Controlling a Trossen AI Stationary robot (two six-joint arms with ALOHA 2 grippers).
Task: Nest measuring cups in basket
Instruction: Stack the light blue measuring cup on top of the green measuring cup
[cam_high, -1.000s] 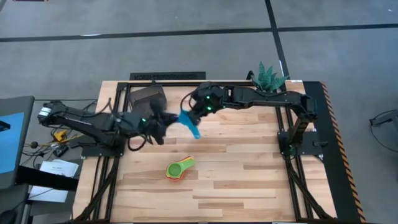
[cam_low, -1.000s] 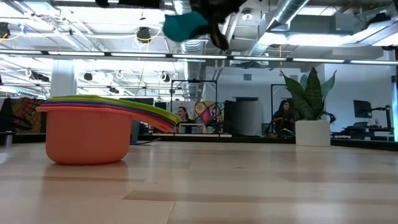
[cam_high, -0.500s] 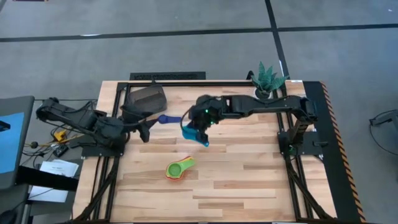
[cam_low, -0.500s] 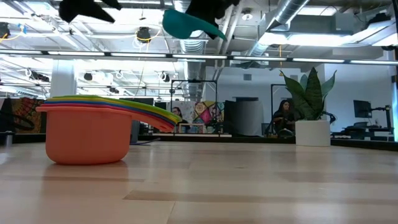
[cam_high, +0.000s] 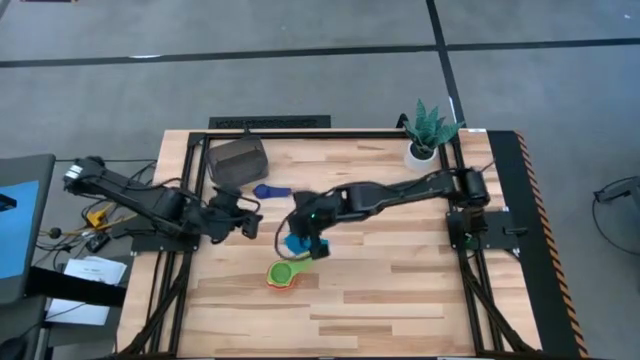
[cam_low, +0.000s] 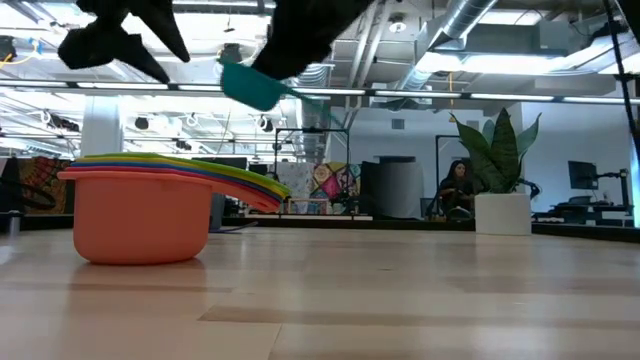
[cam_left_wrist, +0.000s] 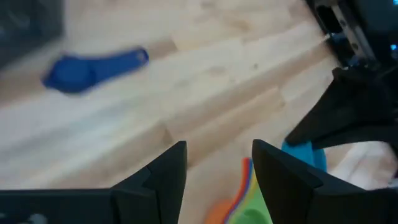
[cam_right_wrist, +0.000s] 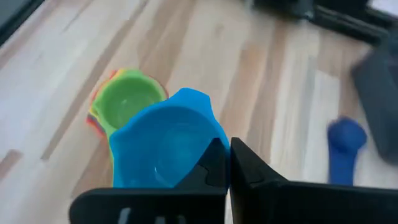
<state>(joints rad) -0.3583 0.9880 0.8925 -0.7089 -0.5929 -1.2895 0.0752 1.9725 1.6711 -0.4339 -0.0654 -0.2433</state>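
Wooden surface (cam_high: 400, 290), slatted, framed in black rail. Basket (cam_high: 236, 159) at far left corner, dark, no cups visible inside from overhead. White plant pot (cam_high: 419, 153) at far right corner, well apart from the work.

Right arm reaching across centre; right gripper (cam_high: 312, 240) clamped on rim of light blue cup (cam_high: 298, 243), fingers together on the wall, cup carried above the surface, bowl up. Held just beside and slightly behind nested stack (cam_high: 287, 272): green on top, yellow, orange, red showing at the edges, resting near front centre. In low view, light blue cup (cam_low: 250, 85) well above stack (cam_low: 150, 215).

Left gripper (cam_high: 243, 222) fingers apart, holding nothing, hovering left of centre, between basket and stack. Dark blue cup (cam_high: 268, 190) lying alone on the surface just right of basket.

Judged step: dropping light blue cup into the stack.

Risks:
- Grip on rim only; cup could pivot or slip on release and land tilted, not seated in green cup.
- Off-centre descent could catch stack rim and shove or tip the light stack.
- Handle misaligned with fanned handles would block nesting.
- Two arms close over centre; collision possible.
- Stack outside basket; transfer pending.
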